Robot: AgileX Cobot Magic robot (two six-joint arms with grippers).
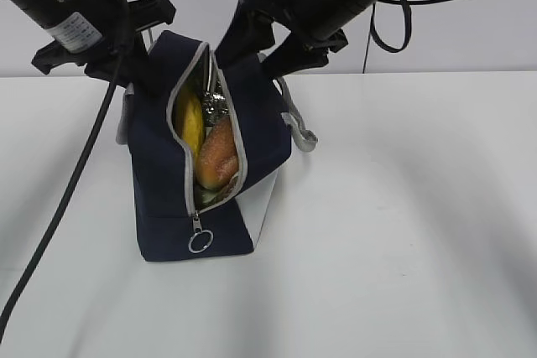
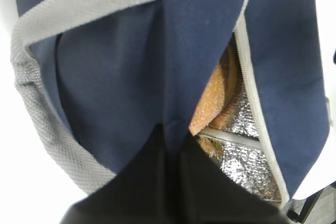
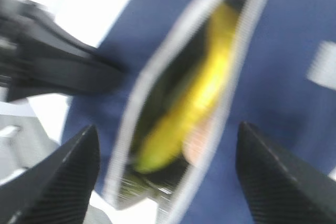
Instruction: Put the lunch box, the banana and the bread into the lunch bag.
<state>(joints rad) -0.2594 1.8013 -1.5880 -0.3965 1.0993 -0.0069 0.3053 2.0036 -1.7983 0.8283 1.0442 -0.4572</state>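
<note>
1. Exterior view: a white label (image 1: 74,31) sits on the left arm, but its print is too small to read; no other writing shows.
2. Left tool (image 1: 138,60) is pressed against the bag's (image 1: 159,173) upper left side; its tips are hidden behind the fabric there. In the left wrist view the tool shows only as a dark mass at the bottom, clenched on a fold of the bag's navy cloth.
3. Right tool (image 3: 168,171) hangs above the bag's mouth, released, its two dark fingers (image 3: 63,177) spread wide at the bag's upper right side and holding nothing.
4. Right wrist view is blurred; the banana (image 3: 194,108) lies directly below the tool, inside the opening.
5. Bread (image 1: 218,157) stands inside the bag beside the banana, just right of it in the exterior view, against the foil lining (image 2: 247,166).
6. Lunch box cannot be made out in any view.
7. Both arms slant down from the upper corners toward the bag, which stands on the white worktop (image 1: 403,207), zip open, ring pull (image 1: 200,241) at its lower end.
</note>
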